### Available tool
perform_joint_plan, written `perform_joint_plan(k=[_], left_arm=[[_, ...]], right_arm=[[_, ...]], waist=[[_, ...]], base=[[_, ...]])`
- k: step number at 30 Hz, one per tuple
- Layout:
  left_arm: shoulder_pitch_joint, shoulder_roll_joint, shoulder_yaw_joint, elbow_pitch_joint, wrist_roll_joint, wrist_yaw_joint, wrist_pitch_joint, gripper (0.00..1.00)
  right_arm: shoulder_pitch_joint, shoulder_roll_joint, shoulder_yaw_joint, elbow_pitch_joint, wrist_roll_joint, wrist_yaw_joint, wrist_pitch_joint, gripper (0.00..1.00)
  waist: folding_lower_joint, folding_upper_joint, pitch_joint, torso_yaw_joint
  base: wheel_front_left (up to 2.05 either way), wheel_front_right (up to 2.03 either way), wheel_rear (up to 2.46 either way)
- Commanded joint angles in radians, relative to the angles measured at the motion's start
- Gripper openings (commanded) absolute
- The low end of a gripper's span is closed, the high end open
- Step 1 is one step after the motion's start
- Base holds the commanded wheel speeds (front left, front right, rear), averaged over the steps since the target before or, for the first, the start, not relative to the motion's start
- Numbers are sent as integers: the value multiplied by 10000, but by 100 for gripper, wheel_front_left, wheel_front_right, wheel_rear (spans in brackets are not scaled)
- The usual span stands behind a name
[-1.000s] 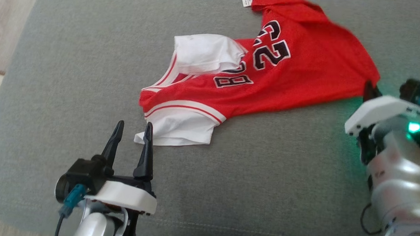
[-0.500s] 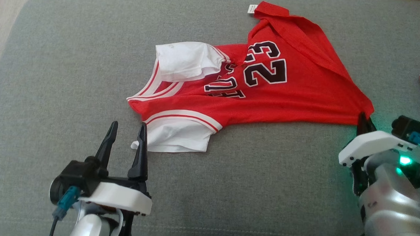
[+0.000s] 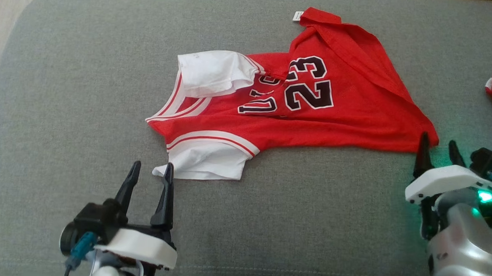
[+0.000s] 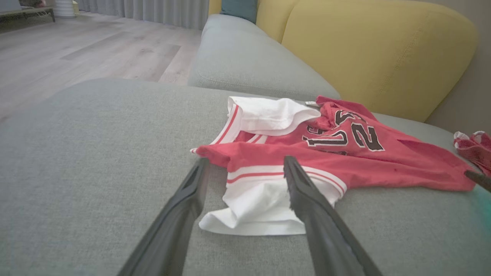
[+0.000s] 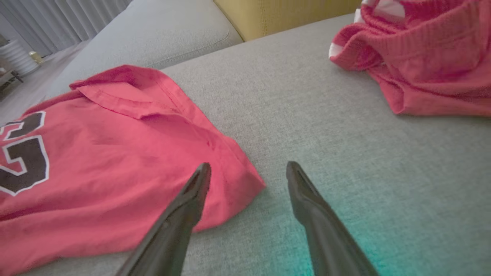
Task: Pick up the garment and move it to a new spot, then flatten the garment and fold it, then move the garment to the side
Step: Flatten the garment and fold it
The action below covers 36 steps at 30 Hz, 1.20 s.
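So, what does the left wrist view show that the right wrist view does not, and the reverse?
Left wrist view: the white sleeves of the red jersey, its full number 23, and the open left gripper facing the near sleeve.
Right wrist view: that the right gripper is open, one finger at the jersey's hem corner.
Both: the red jersey, the grey sofa cushion, the yellow backrest and a second red garment.
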Motion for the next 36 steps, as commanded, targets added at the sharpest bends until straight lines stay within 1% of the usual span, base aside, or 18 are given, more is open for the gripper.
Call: perform_joint_plan(k=[1, 5, 10, 14, 18, 24, 26, 34, 35, 36], left_arm=[[-142, 7, 264, -165, 69, -61, -124, 100], [-332, 42, 72, 179, 157, -249, -124, 100], [-815, 34, -761, 790, 384, -787, -122, 100], [-1387, 24, -1539, 1480, 589, -1101, -113, 100], [-1988, 16, -2114, 2253, 647, -1281, -114, 100], [-2761, 9, -2450, 3537, 559, -1284, -118, 100], [-2972, 8, -2479, 3940, 442, -1201, -119, 100], [-3427, 6, -2466, 4764, 109, -876, -122, 100], [-3460, 6, -2514, 4881, 102, -851, -122, 67], [-3494, 6, -2576, 4989, 101, -840, -122, 42]], right_arm=[[127, 52, 309, -769, 138, 65, -146, 100], [621, 137, 393, -2418, 422, 65, -185, 100], [1258, 228, 757, -4172, 743, 65, 112, 100], [1659, 253, 851, -5198, 890, 65, 558, 100], [1960, 260, 1025, -5865, 1123, 65, 911, 100], [2137, 262, 1269, -6529, 1355, 65, 1214, 100], [2152, 262, 1318, -6700, 1403, 65, 1268, 100], [2233, 263, 1384, -7085, 1486, 65, 1335, 100], [2245, 263, 1388, -7126, 1491, 65, 1345, 100], [2256, 263, 1395, -7168, 1496, 65, 1352, 100]], waist=[[0, 0, 68, -51], [0, 0, 275, -197], [0, 0, 542, -335], [0, 0, 705, -421], [0, 0, 762, -543], [0, 0, 866, -765], [0, 0, 912, -817], [0, 0, 960, -924], [0, 0, 955, -930], [0, 0, 952, -936]], base=[[0, 0, 0], [0, 0, 0], [0, 0, 0], [0, 0, 0], [0, 0, 0], [0, 0, 0], [0, 0, 0], [0, 0, 0], [0, 0, 0], [0, 0, 0]])
